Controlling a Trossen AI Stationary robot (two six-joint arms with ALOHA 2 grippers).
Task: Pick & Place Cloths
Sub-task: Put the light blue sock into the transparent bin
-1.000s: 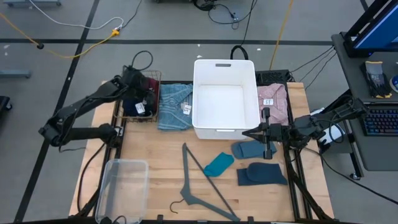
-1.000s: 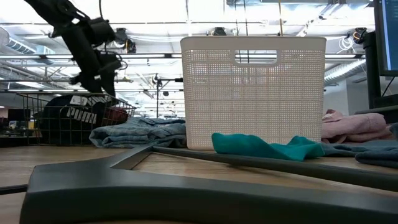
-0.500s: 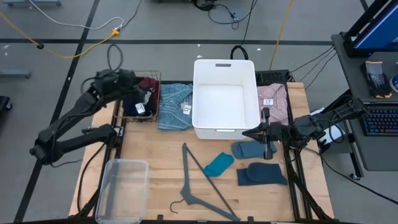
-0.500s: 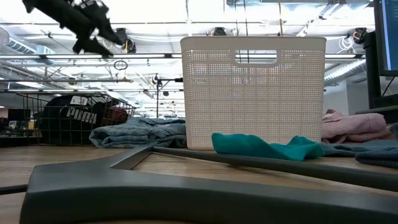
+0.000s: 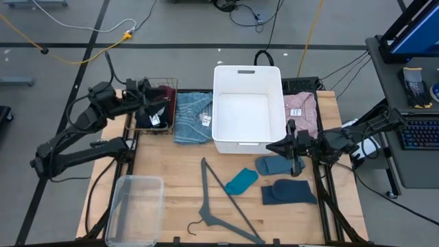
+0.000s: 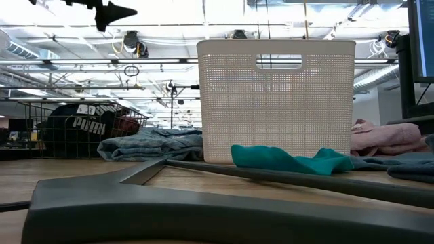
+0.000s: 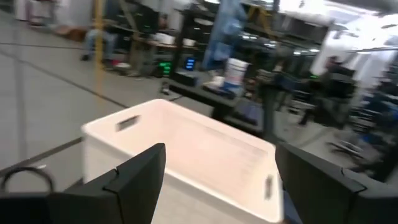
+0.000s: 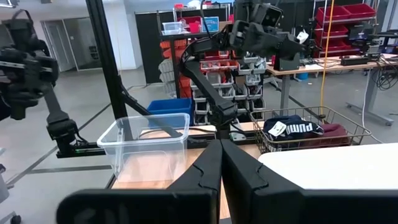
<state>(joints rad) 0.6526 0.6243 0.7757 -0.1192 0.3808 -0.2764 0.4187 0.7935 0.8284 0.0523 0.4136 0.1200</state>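
The cloths lie spread about. A navy one with white print [image 5: 152, 118] and a maroon one [image 5: 167, 91] sit in the wire basket [image 5: 171, 82]. A denim-blue one [image 5: 192, 116] and a pink one [image 5: 302, 113] flank the white basket [image 5: 247, 72]. Teal [image 5: 241, 180], slate-blue [image 5: 274, 165] and navy [image 5: 288, 193] cloths rest flat on the table. My left gripper [image 7: 217, 180] hovers open and level above the wire basket, holding nothing. My right gripper [image 5: 269, 146] is shut, level, above the table by the white basket's near right corner.
A grey clothes hanger [image 5: 219, 206] lies on the near middle of the table. A clear plastic bin [image 5: 134, 206] stands at the near left corner. Bare wood shows between the bin and the hanger. Beyond the table's right edge is a desk with a keyboard [image 5: 418, 134].
My left gripper has risen from the wire basket. It has tipped from pointing down to pointing level. It carries nothing, and the cloths in the wire basket lie as before.
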